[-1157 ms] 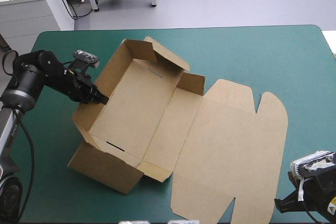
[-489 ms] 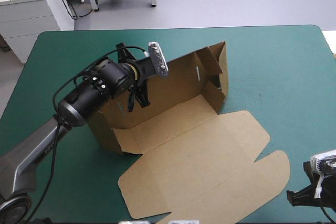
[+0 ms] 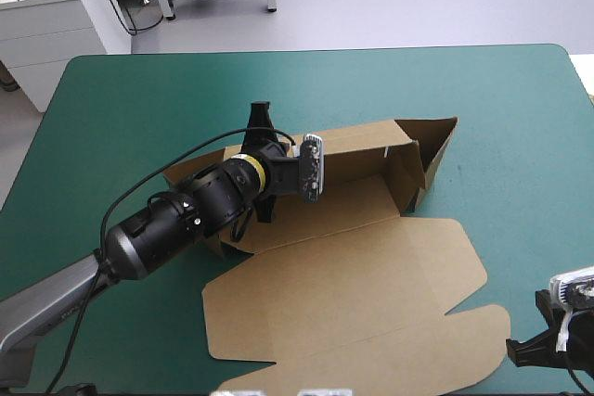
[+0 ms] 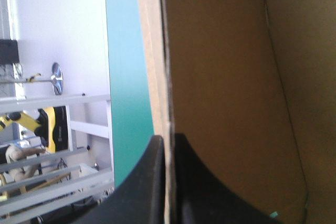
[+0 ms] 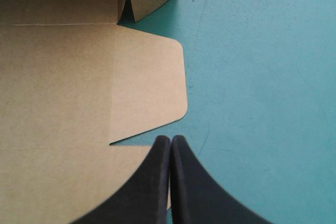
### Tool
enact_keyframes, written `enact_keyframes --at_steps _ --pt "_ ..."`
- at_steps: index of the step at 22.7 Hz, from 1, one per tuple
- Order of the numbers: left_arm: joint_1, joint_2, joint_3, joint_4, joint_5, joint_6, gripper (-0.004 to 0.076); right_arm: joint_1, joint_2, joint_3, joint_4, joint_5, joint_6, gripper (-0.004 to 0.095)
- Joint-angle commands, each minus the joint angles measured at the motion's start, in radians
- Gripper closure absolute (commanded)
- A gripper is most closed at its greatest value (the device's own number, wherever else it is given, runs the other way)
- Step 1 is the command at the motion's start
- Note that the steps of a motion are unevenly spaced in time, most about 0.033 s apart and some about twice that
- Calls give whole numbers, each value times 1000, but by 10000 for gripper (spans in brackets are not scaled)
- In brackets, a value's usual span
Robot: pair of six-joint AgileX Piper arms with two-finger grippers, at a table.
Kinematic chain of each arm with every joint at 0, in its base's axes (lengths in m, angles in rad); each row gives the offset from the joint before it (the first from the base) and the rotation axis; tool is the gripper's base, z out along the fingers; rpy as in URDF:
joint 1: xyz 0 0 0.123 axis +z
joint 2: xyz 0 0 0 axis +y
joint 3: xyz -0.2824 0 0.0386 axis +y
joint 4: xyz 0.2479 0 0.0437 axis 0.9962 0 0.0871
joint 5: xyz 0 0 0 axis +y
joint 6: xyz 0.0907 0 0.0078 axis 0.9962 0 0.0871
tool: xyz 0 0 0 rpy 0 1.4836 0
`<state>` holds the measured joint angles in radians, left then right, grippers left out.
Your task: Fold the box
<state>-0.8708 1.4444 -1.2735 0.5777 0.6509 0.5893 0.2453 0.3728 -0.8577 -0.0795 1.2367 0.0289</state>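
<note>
The brown box [image 3: 348, 275] stands mid-table tipped up on one long side, with its opening facing the front and its lid flat toward the front edge. My left gripper [image 3: 261, 129] reaches over the box's left part and is shut on the upper long wall. In the left wrist view the board [image 4: 226, 77] stands on edge between the two black fingers [image 4: 152, 182]. My right gripper [image 3: 522, 353] sits low at the front right corner of the table, shut and holding nothing. Its tips [image 5: 170, 139] rest just beside the rounded flap of the lid [image 5: 147, 87], over the teal-green cover.
The box's right end wall [image 3: 429, 150] leans outward toward the right. Bare teal-green cover [image 3: 501, 108] stretches to the right of and beyond the box. My left arm [image 3: 176, 220] crosses the table's left half low over the box.
The left arm has swung the box around: it now stands on one long side across the table with the lid toward the front. The wall it holds has come higher. The right gripper has stayed put.
</note>
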Motion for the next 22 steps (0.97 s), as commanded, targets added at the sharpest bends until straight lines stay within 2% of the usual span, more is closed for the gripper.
enact_keyframes --at_steps 1,6,15,19,20,22 --pt "-26 -76 50 16 -107 8 732 -4 9 -29 -5 -49 8 927" --pt "-26 -118 120 63 -165 8 732 -4 9 -29 -5 -47 17 927" --pt "-23 -115 189 137 -200 -21 732 -4 9 -29 -2 -47 26 927" --pt "6 -113 247 138 -241 -103 732 -4 9 -29 -2 -48 26 923" --pt "6 -113 249 138 -245 -107 732 -4 9 -29 -2 -48 26 915" --pt "6 -113 249 138 -297 -108 732 -4 20 -31 14 -45 26 837"
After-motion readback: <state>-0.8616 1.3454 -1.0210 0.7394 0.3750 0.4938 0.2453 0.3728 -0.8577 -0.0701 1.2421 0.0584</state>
